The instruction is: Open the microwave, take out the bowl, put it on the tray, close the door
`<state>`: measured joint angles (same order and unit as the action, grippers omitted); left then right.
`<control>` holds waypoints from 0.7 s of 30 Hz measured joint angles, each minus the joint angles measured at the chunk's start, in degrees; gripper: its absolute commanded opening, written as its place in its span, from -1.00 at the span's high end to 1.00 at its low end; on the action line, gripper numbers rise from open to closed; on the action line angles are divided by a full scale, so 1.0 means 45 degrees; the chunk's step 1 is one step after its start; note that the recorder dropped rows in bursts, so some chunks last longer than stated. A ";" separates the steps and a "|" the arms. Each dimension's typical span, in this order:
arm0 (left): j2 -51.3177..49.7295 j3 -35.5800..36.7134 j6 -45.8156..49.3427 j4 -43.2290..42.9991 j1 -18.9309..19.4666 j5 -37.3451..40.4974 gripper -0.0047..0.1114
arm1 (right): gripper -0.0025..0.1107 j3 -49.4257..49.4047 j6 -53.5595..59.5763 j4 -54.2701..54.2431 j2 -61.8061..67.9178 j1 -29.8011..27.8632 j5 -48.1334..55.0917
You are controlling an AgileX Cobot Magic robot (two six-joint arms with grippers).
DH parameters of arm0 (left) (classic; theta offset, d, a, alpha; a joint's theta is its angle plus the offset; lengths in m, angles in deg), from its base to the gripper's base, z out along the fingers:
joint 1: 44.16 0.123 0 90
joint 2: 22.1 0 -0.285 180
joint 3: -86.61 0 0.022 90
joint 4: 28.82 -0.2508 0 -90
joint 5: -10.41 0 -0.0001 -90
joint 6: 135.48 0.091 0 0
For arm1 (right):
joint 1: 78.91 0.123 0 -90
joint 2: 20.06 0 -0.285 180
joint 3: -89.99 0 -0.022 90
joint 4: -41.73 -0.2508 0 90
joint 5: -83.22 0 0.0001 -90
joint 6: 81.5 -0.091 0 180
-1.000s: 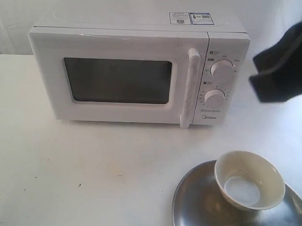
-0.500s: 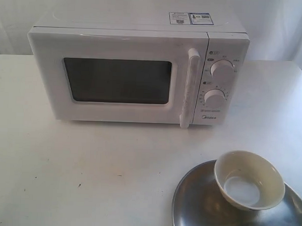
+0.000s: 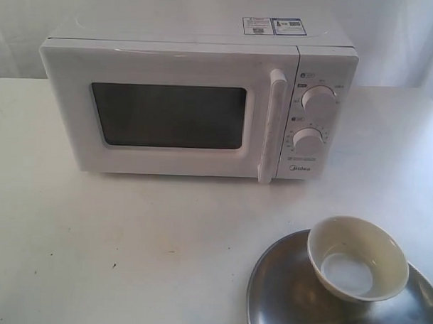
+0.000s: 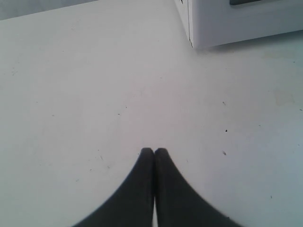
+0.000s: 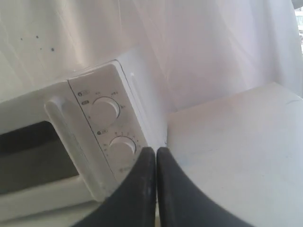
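Nearest, at about 5 o'clock in the exterior view, a large round shallow silver stainless-steel tray (image 3: pixel 279 296) lies flat on the white worktop (image 3: pixel 128 237), partly cut off by the picture's edge. A small round cream-white glossy ceramic bowl (image 3: pixel 357 258) stands upright on it, mouth up, toward the tray's 12 o'clock side. The worktop stretches bare from there toward 9 o'clock.

The black left gripper (image 4: pixel 154 151) appears only in its wrist view. Its two fingertips are pressed together with nothing between them, above bare worktop, with a lower corner of the microwave ahead of it. Whether the tips touch the surface cannot be told.

Farther back, at 12 o'clock, a boxy white countertop microwave (image 3: pixel 171 32) stands on the worktop, well apart from the tray. Its white door (image 3: pixel 168 116), with a dark rectangular window, sits flush with the front, fully closed. A vertical white bar handle (image 3: pixel 272 125) runs along the door's 3 o'clock edge. Just beyond it, two round white dials (image 3: pixel 318 100) sit one above the other on the control panel. Two printed stickers (image 3: pixel 273 26) lie on the top, toward 1 o'clock.

The black right gripper (image 5: pixel 156 150), also seen only in its wrist view, has its fingertips together and empty. It faces the dials and handle from the panel side.

Behind everything hangs a white cloth (image 3: pixel 392 33).
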<state>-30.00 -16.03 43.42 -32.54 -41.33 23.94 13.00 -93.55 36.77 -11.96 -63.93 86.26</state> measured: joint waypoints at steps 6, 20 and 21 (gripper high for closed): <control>0.0000 0.0000 0.0000 0.0000 0.0000 0.0000 0.92 | 0.96 0.0000 0.2997 0.0021 0.0000 0.0000 0.1608; 0.0000 0.0000 0.0000 0.0000 0.0000 0.0000 0.92 | 0.96 -0.0004 0.3743 0.1104 0.0000 -0.2247 0.3527; 0.0000 0.0000 0.0000 0.0000 0.0000 0.0000 0.92 | 0.96 -0.0004 0.3457 0.1104 0.0000 -0.2387 0.3527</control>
<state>-30.00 -16.03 43.42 -32.54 -41.33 23.94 12.98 -77.99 41.73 -11.96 -74.67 102.13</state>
